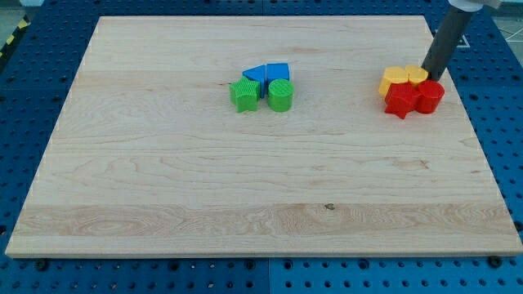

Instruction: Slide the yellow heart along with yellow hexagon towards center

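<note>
A yellow hexagon (394,78) and a yellow heart (416,76) sit side by side at the view's right, hexagon on the left. Two red blocks lie just below them and touch them: a red star-like block (400,98) and a red block (429,95) whose shape I cannot make out. My tip (431,78) is the lower end of the dark rod that comes down from the top right. It stands right against the yellow heart's right side, above the right red block.
Near the board's middle, slightly left and up, is a tight cluster: a blue triangle (255,73), a blue block (279,72), a green block (243,95) and a green cylinder-like block (280,95). The wooden board (245,188) lies on a blue perforated table.
</note>
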Action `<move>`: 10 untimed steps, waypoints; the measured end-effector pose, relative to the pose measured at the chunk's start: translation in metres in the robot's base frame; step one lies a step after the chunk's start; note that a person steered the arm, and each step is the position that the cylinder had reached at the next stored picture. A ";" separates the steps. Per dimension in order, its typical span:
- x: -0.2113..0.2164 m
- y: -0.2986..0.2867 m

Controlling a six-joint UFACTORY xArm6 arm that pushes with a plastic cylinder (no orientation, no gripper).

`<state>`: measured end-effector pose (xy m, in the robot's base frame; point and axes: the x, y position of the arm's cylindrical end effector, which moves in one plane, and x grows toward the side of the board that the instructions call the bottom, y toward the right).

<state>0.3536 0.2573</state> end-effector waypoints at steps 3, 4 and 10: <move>0.006 -0.044; 0.009 -0.057; 0.072 -0.099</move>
<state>0.4256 0.1585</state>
